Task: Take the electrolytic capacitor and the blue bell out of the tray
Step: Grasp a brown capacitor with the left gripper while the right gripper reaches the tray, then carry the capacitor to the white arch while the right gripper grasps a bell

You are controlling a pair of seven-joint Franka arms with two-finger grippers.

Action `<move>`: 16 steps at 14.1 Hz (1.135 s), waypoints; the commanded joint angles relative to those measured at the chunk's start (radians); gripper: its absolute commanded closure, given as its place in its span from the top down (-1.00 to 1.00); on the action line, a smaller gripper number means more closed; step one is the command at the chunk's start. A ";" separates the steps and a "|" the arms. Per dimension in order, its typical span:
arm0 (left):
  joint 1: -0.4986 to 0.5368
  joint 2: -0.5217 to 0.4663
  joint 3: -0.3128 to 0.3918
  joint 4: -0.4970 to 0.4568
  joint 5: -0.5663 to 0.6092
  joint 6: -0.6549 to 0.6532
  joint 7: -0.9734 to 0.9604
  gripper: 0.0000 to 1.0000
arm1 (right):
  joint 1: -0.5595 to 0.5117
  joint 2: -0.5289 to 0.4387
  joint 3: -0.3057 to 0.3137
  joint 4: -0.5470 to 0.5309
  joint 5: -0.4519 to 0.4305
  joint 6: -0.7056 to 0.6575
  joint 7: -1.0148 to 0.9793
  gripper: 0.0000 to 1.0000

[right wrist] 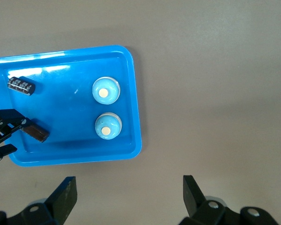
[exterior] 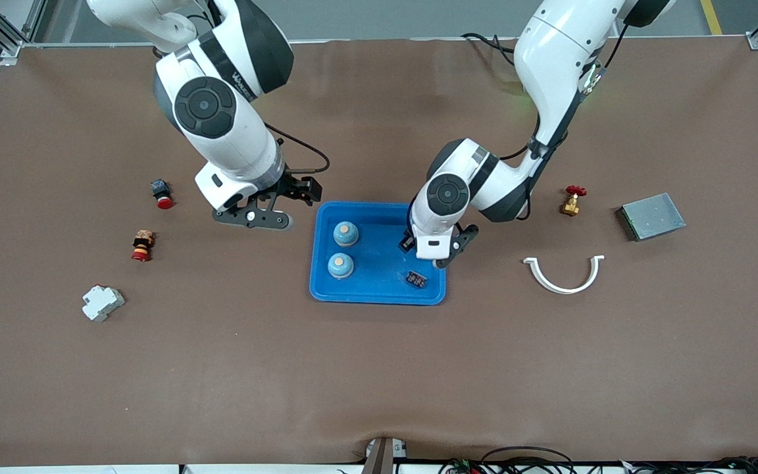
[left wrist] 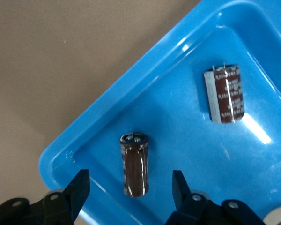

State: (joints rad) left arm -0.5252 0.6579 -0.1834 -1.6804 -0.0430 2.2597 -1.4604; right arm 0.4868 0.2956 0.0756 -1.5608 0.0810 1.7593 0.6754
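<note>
Front view: left gripper [exterior: 433, 253] hides one capacitor [left wrist: 135, 163] in the tray [exterior: 379, 294]. Left wrist view crops the tray's corners. Capacitor markings unreadable.

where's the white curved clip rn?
Front view: the white curved clip lies on the table toward the left arm's end, beside the blue tray, nearer the camera than the brass valve.

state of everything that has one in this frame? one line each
left gripper: open, fingers either side of a capacitor in the blue tray
that capacitor: lying in the tray, not gripped
second capacitor: lying in the tray, free
two bells: upright in the tray
right gripper: open, empty, over the table beside the tray
</note>
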 commanded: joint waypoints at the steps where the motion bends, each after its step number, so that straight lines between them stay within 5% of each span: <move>1: -0.032 0.032 0.009 -0.004 0.075 0.052 -0.110 0.50 | 0.007 0.014 -0.010 0.025 0.010 -0.001 -0.005 1.00; 5: -0.032 0.057 0.007 -0.002 0.098 0.078 -0.130 0.41 | 0.013 0.016 -0.011 0.028 0.000 -0.003 -0.005 1.00; 7: -0.033 0.062 0.009 -0.002 0.098 0.081 -0.129 0.18 | 0.013 0.022 -0.011 0.028 -0.009 -0.001 -0.005 1.00; 12: -0.042 0.051 0.009 -0.001 0.104 0.070 -0.118 -1.00 | 0.048 0.065 -0.011 0.009 -0.032 0.116 0.006 1.00; 16: -0.038 0.002 0.012 0.008 0.106 -0.005 -0.112 -1.00 | 0.053 0.108 -0.011 0.002 -0.020 0.190 0.010 1.00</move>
State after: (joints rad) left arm -0.5559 0.7105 -0.1818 -1.6695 0.0390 2.3103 -1.5693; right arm 0.5334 0.3847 0.0738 -1.5612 0.0613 1.9219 0.6755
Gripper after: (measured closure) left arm 0.696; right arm 0.000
